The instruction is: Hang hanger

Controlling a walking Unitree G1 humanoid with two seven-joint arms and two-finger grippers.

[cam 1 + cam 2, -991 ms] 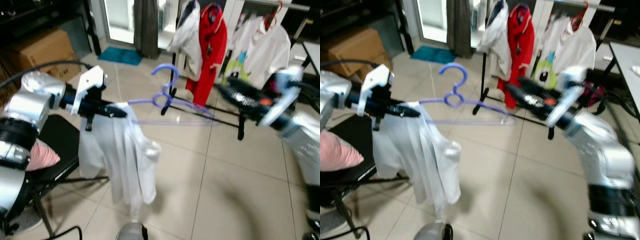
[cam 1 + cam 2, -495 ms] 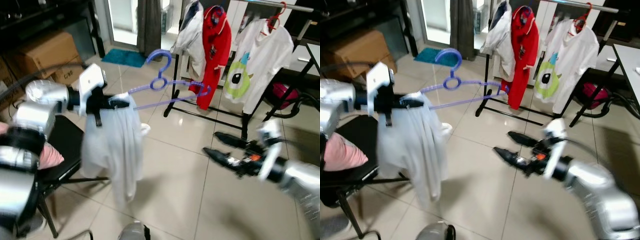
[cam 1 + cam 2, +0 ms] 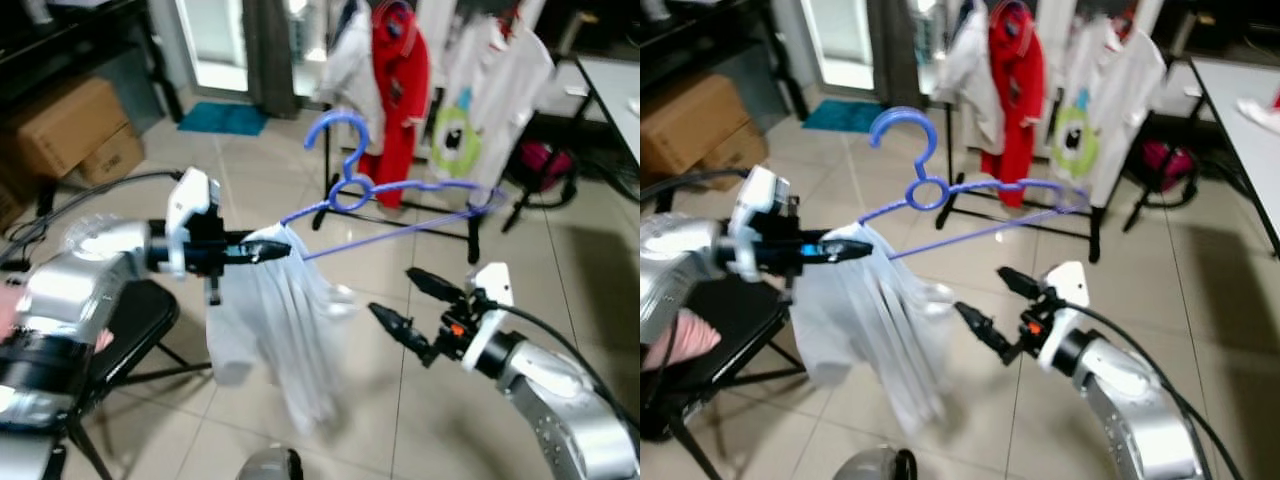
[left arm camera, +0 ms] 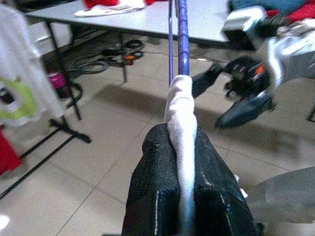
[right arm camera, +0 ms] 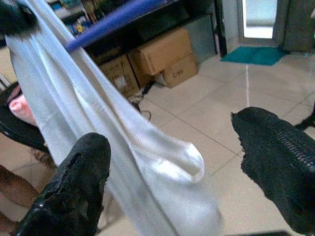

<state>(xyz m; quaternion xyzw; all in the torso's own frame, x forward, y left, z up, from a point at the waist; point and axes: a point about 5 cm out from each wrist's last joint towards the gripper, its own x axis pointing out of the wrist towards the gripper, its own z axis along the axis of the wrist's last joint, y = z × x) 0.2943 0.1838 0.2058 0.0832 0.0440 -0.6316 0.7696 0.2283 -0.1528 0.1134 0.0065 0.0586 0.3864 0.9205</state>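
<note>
A blue plastic hanger (image 3: 400, 200) carries a white garment (image 3: 290, 330) draped over one end. My left gripper (image 3: 270, 252) is shut on that end of the hanger through the cloth; the left wrist view has the white fabric (image 4: 181, 123) squeezed between the two black fingers, with the blue bar (image 4: 183, 34) running on ahead. My right gripper (image 3: 410, 305) is open, low and to the right of the hanging garment, its fingers (image 5: 74, 187) spread apart beside the cloth (image 5: 123, 132) without touching it. The clothes rack (image 3: 470, 150) stands beyond, a few tiles away.
The rack holds a red garment (image 3: 398, 70) and white shirts (image 3: 480, 90), one with a green monster. A black chair (image 3: 140, 320) stands at the left with cardboard boxes (image 3: 70, 130) behind it. A white table edge (image 3: 615, 85) is at the far right. Tiled floor lies between.
The view has shifted and the rack sits a little further left. My left gripper still grips the hanger, which now tilts up to the right. My right gripper has moved down toward the garment.
</note>
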